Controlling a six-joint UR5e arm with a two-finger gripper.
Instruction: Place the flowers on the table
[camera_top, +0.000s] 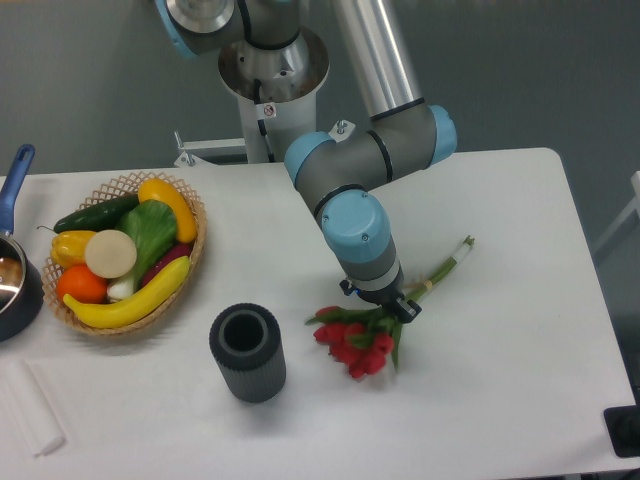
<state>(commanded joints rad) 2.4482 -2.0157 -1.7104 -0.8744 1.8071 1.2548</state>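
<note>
The flowers, a bunch of red tulips with green leaves and pale green stems, lie on the white table right of centre. The heads point to the front left and the stem ends to the back right. My gripper points straight down onto the bunch where the leaves meet the stems. The blue wrist hides most of the fingers. Only small black parts show at its lower edge, touching or just above the stems. I cannot tell whether the jaws are closed on the stems.
A dark grey cylindrical cup stands upright left of the tulip heads. A wicker basket of fruit and vegetables sits at the left. A dark pan with a blue handle is at the left edge. A small white folded cloth lies front left.
</note>
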